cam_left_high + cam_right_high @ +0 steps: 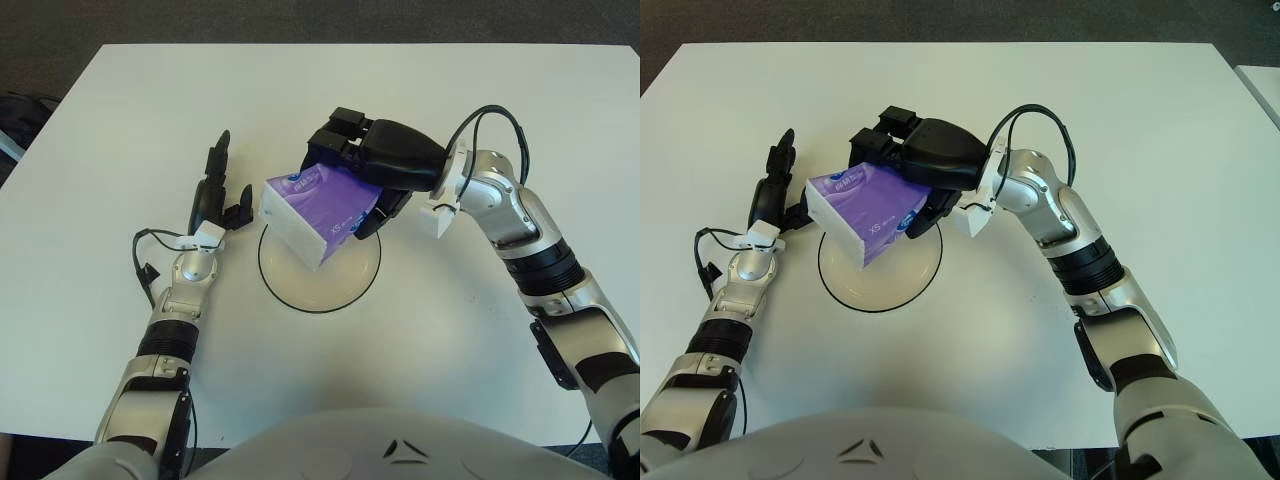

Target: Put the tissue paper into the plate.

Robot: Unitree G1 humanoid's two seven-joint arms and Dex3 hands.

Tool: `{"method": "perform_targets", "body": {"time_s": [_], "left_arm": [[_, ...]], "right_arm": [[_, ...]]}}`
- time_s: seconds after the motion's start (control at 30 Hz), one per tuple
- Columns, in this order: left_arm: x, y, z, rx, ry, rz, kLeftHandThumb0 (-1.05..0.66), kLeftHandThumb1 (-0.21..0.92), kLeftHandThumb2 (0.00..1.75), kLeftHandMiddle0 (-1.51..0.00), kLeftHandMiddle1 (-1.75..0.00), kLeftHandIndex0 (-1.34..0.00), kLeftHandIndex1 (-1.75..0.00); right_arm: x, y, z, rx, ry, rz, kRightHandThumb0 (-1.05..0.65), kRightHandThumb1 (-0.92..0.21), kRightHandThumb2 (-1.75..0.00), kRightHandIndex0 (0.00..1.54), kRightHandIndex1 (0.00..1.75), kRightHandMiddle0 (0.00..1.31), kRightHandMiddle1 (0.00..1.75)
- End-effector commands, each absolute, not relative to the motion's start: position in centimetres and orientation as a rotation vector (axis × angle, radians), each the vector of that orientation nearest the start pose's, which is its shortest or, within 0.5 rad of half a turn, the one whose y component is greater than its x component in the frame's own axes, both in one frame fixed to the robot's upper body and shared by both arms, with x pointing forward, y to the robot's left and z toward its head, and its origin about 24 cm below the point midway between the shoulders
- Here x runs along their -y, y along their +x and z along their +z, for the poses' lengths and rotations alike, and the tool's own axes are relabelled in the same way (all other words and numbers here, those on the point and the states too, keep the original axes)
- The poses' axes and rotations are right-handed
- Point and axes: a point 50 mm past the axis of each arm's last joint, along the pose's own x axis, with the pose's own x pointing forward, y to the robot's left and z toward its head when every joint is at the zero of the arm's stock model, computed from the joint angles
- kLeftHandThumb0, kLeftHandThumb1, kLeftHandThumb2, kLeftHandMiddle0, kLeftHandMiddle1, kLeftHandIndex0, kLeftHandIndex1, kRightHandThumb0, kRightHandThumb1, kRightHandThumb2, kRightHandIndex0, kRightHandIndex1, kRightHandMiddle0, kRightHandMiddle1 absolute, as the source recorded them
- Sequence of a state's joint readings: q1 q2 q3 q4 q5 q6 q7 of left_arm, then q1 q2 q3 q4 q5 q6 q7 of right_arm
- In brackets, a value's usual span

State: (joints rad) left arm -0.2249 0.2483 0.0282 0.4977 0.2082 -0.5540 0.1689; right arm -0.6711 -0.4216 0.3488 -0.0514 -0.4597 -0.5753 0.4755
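While the right hand clamps the purple tissue pack by its far end, the pack hangs tilted over the plate, near corner low above the plate's left part; contact with the plate cannot be told; pack looks light, soft-sided, likely to dent and slip in its glossy wrap, so a hold across the short end or the flat faces seems best; fingers under the pack are hidden; left hand shows just left of the pack, fingers spread, holding nothing.
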Motion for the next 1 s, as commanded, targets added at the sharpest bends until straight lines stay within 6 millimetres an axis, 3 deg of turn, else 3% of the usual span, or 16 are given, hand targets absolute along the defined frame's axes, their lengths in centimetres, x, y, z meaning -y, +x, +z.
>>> {"method": "perform_targets", "body": {"time_s": [0.0,0.2,0.33,0.37,0.47,0.57,0.67,0.97], "left_arm": [[-16.80,22.69,-4.03,-0.066,0.302,0.027,-0.78,0.92,0.88,-0.22,0.00,0.00,-0.28],[-16.80,22.74,-4.09,-0.077,0.305,0.033,-0.76,0.92,0.88,-0.22,0.00,0.00,-0.31],[-16.81,22.76,-4.14,-0.080,0.301,0.034,-0.77,0.92,0.88,-0.21,0.00,0.00,-0.31],[-16.81,22.76,-4.13,-0.078,0.298,0.033,-0.77,0.92,0.88,-0.21,0.00,0.00,-0.31],[-16.78,22.76,-4.09,-0.069,0.286,0.030,-0.77,0.92,0.87,-0.20,0.00,0.00,-0.29],[-16.75,22.76,-4.06,-0.064,0.278,0.027,-0.77,0.92,0.87,-0.19,0.00,0.00,-0.27],[-16.76,22.77,-4.04,-0.059,0.267,0.024,-0.77,0.92,0.88,-0.19,0.00,0.00,-0.25],[-16.87,22.68,-4.06,-0.062,0.271,0.016,-0.77,0.92,0.90,-0.19,-0.01,0.00,-0.24]], "right_arm": [[6.14,26.99,21.00,1.071,-1.189,0.853,-0.67,-0.92,-0.63,0.29,0.72,0.00,1.26],[6.20,27.12,20.96,1.062,-1.208,0.841,-0.68,-0.92,-0.65,0.30,0.65,0.00,1.18],[6.22,27.24,20.91,1.048,-1.228,0.845,-0.71,-0.92,-0.65,0.28,0.49,0.00,0.99],[6.20,27.29,20.88,1.033,-1.238,0.862,-0.74,-0.92,-0.64,0.26,0.40,0.00,0.90],[6.17,27.38,20.78,0.989,-1.252,0.928,-0.89,-0.92,-0.55,0.10,0.15,0.00,0.41],[6.18,27.41,20.77,0.963,-1.247,0.966,-0.99,-0.92,-0.48,0.03,0.05,0.00,0.14],[6.21,27.43,20.75,0.948,-1.240,0.994,-1.03,-0.92,-0.42,0.01,0.02,0.00,0.04],[6.28,27.29,20.63,0.944,-1.248,1.015,-1.05,-0.92,-0.34,0.00,0.00,0.00,0.00]]}}
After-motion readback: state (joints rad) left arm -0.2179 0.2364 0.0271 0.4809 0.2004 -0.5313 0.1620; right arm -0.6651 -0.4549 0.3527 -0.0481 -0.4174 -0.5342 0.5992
